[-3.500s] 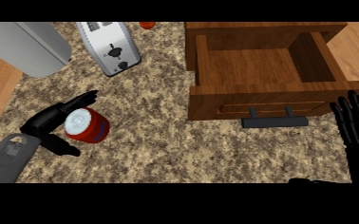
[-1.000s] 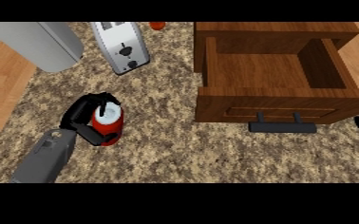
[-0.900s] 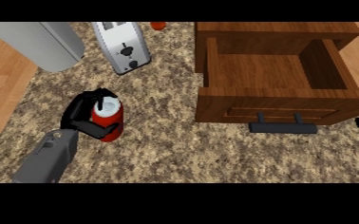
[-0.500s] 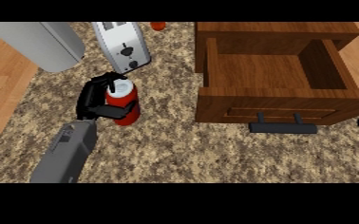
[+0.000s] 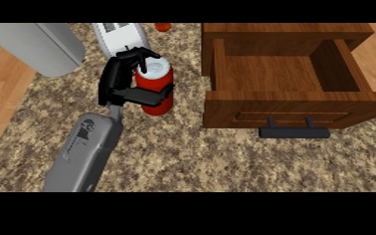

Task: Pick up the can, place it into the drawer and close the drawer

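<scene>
Left hand (image 5: 123,82), black, fingers curled around red cylindrical can (image 5: 155,87) with white top. Can upright, left of open wooden drawer (image 5: 283,74), above speckled granite desk (image 5: 220,159). Drawer boxy, dark bar handle (image 5: 294,131). Toaster (image 5: 120,36) just behind can.

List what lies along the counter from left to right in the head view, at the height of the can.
Grey appliance → left hand → red can, held in that hand → open wooden drawer with its dark handle. The toaster behind the hand is left out, since it overlaps them.
</scene>
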Available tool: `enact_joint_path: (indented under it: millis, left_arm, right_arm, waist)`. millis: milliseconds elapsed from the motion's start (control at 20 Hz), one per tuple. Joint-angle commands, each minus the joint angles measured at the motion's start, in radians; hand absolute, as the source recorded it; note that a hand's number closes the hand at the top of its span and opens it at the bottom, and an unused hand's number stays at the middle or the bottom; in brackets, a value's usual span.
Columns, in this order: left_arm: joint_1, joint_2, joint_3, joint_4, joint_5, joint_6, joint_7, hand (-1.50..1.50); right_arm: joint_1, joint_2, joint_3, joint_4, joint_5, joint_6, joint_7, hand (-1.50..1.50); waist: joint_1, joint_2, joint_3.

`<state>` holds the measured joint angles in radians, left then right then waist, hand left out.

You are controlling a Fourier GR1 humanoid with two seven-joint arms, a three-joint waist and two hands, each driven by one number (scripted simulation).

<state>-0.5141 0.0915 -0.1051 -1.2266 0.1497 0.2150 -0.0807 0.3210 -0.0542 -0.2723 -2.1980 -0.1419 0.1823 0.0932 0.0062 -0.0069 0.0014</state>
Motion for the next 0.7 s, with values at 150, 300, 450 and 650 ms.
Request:
enact_joint_path:
  millis: [150, 300, 450, 650]
  left_arm:
    - [-0.144, -0.042, -0.06, -0.133, -0.087, 0.097, 0.258, 1.5]
    - [-0.233, -0.058, -0.082, -0.156, -0.118, 0.133, 0.353, 1.5]
    - [-0.336, -0.09, -0.123, -0.055, -0.146, 0.209, 0.327, 1.5]
    - [-0.483, -0.091, -0.064, 0.042, -0.12, 0.205, 0.354, 1.5]
  right_arm:
    - [-0.057, -0.016, -0.021, 0.031, -0.01, 0.009, 0.005, -1.5]
    - [-0.001, 0.003, -0.018, -0.034, -0.03, 0.021, 0.022, -1.5]
    - [0.032, 0.042, 0.029, -0.002, 0.028, 0.032, -0.029, -1.5]
    - [-0.063, 0.001, -0.027, 0.027, 0.001, 0.006, 0.012, -1.5]
  waist:
    - [-0.009, 0.005, -0.001]
    - [-0.014, 0.004, -0.001]
    - [-0.022, 0.006, -0.001]
    - [-0.019, 0.008, -0.001]
